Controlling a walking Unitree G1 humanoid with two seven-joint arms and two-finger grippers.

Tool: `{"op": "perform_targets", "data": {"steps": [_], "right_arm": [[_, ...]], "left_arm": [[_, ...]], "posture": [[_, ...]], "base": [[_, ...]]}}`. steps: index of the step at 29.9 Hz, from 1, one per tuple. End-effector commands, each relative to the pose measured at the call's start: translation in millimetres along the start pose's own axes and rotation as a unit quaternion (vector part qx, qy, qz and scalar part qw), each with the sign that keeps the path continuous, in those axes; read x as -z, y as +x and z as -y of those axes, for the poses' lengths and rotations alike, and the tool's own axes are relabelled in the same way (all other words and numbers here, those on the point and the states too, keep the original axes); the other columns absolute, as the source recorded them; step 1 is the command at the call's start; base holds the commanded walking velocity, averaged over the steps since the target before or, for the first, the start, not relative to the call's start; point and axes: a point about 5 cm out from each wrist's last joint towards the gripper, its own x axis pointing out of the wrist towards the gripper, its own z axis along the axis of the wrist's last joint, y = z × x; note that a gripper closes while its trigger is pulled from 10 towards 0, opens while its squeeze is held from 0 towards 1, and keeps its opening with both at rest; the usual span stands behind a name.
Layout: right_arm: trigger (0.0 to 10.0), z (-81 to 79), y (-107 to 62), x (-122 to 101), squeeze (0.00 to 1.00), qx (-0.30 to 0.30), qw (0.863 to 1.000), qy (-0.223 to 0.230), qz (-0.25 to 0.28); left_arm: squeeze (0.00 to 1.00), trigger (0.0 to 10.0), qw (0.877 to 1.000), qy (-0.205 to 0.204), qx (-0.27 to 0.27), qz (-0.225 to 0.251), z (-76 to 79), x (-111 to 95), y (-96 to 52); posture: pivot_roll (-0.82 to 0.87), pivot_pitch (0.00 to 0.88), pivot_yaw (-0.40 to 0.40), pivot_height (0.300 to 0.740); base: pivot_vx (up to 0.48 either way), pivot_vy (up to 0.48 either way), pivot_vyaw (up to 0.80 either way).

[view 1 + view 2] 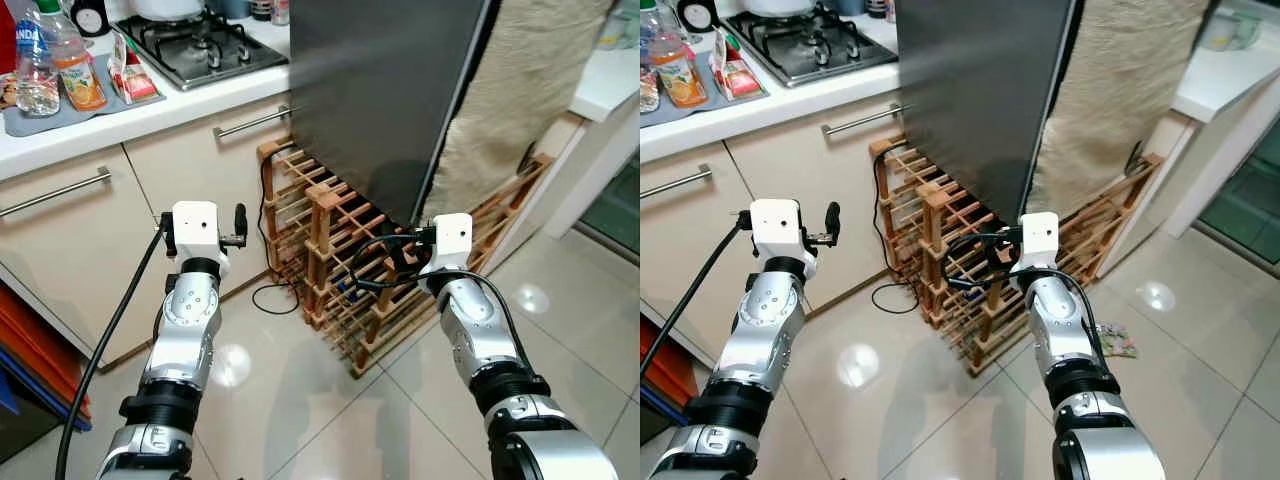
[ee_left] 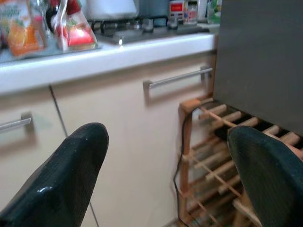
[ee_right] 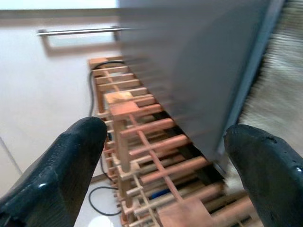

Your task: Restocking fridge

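The dark grey fridge (image 1: 380, 90) stands shut straight ahead, beside the kitchen counter (image 1: 150, 115). On a grey mat (image 1: 40, 122) at the counter's far left stand a water bottle (image 1: 35, 75), an orange juice bottle (image 1: 82, 72) and red packets (image 1: 135, 78). My left gripper (image 2: 165, 175) is open and empty, held out at mid height toward the cupboard doors left of the fridge. My right gripper (image 3: 163, 175) is also open and empty, and it points at the fridge's lower edge and the wooden rack below it.
A wooden lattice rack (image 1: 340, 270) sits on the floor against the fridge, with a black cable (image 1: 275, 295) beside it. A beige cloth (image 1: 520, 90) hangs right of the fridge. A gas hob (image 1: 200, 45) is on the counter. Glossy floor tiles (image 1: 300, 400) lie below.
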Motion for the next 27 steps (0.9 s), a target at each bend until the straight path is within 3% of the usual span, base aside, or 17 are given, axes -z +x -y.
{"op": "perform_targets", "data": {"steps": [1,14,19,22,27], "right_arm": [[10.0,8.1,-0.9,-4.7,0.69,0.009,1.000,-0.012,0.011],[10.0,2.5,-0.2,-3.9,0.71,-0.007,1.000,-0.003,0.012],[10.0,0.4,0.9,-2.2,0.66,0.002,1.000,0.003,0.004],[10.0,4.3,-1.1,-2.2,0.67,0.014,1.000,0.021,0.014],[10.0,4.6,-1.5,-2.1,0.70,0.009,1.000,0.015,0.011]], "left_arm": [[0.00,10.0,1.000,-0.001,0.005,0.003,7.4,-3.4,1.0],[0.00,10.0,1.000,-0.006,-0.003,0.005,7.2,-5.0,0.9],[0.00,10.0,1.000,-0.006,-0.008,0.000,7.2,-3.7,1.2],[0.00,10.0,1.000,-0.002,-0.011,-0.005,7.2,-2.2,1.0],[0.00,10.0,1.000,0.002,-0.015,-0.009,6.2,-1.4,1.2]], "posture": [[-0.08,0.000,-0.006,0.740],[-0.08,0.000,-0.006,0.740],[-0.08,0.000,-0.006,0.740],[-0.08,0.000,-0.007,0.740],[-0.08,0.000,-0.006,0.740]], "base": [[0.480,0.000,0.00],[0.472,0.000,0.00],[0.000,0.000,0.00],[0.000,0.000,0.61],[0.000,0.000,0.65]]}}
